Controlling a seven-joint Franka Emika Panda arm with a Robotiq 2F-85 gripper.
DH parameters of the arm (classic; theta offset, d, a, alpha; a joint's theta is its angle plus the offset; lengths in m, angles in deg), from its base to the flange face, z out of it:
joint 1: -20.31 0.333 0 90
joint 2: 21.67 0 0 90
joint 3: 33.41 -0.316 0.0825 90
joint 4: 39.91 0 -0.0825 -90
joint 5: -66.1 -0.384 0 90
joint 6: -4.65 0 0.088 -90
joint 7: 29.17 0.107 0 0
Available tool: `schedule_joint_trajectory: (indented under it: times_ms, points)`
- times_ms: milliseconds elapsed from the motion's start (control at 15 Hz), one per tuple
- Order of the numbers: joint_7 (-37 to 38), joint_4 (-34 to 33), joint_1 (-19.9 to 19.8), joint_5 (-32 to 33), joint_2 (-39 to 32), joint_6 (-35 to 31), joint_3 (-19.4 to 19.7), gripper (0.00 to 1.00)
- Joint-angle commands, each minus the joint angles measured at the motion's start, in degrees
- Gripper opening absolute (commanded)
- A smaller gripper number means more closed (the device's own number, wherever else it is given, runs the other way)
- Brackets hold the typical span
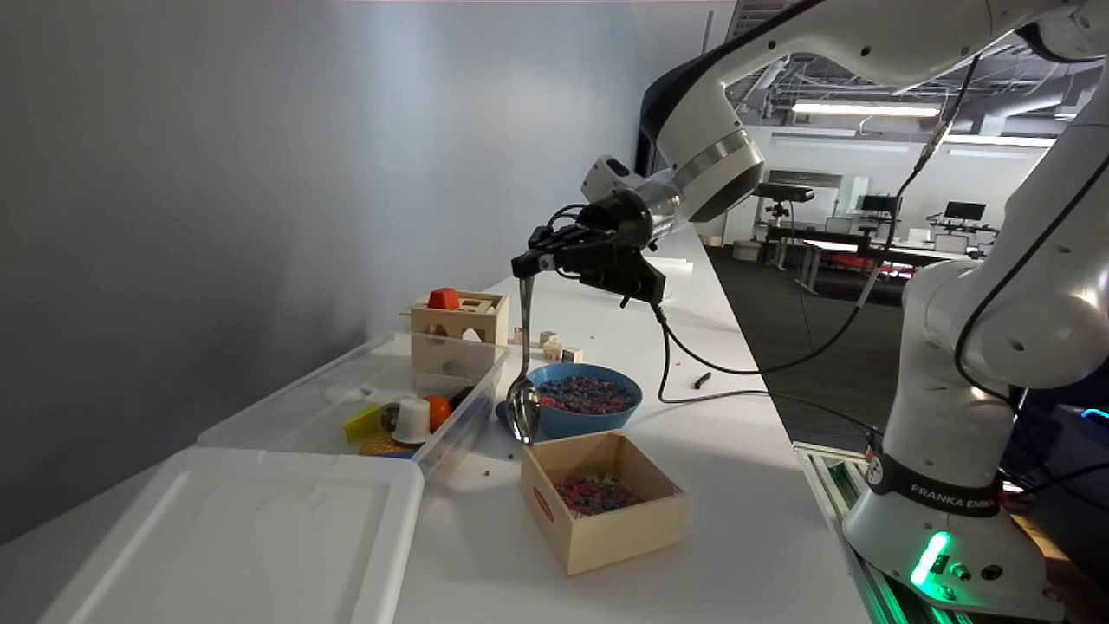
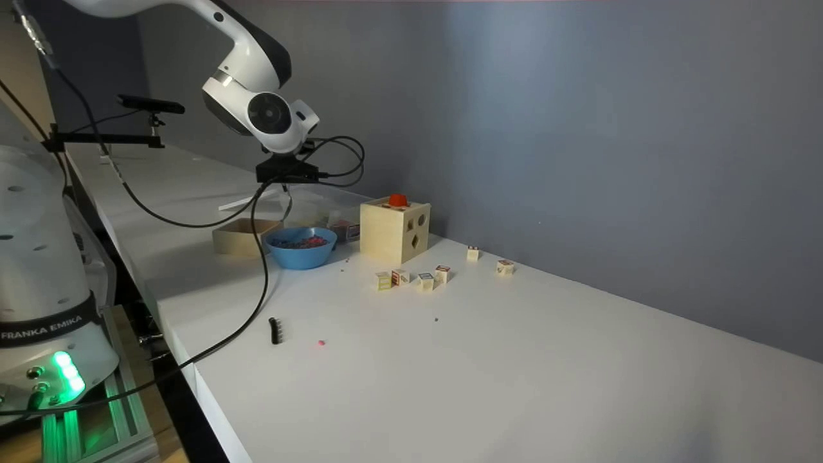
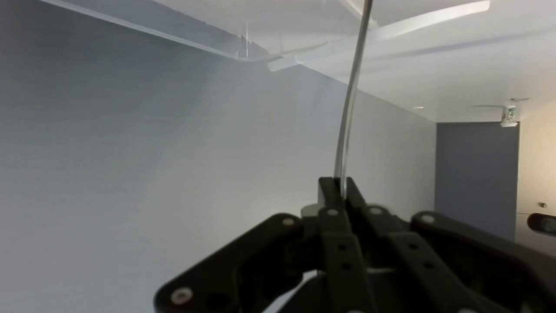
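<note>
Metal ladle (image 1: 523,400) straight below the claw (image 3: 341,188), handle (image 3: 352,82) tight in its grip.

In an exterior view, arm (image 1: 892,39) extends up from base (image 1: 944,520), lower R, arched over upper R; wrist (image 1: 710,173) is bent down-L, gripper (image 1: 525,265) near ctr., aimed L & slightly down. Wrist view: fingers (image 3: 327,193) pinched nearly together, lower ctr.
</note>
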Motion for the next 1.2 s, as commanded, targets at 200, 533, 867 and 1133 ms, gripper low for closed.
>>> schedule_joint_trajectory:
  times_ms: [200,533,867,1133]
  points:
    - [0.71,0.34,-0.03,1.45,1.27,0.85,0.00,0.01]
    - [2.02,1.13,-0.16,3.28,1.58,0.83,0.00,0.01]
    - [5.16,3.05,-0.36,8.35,4.85,3.64,0.26,0.01]
    - [7.64,4.56,-0.96,15.02,9.48,5.21,0.89,0.01]
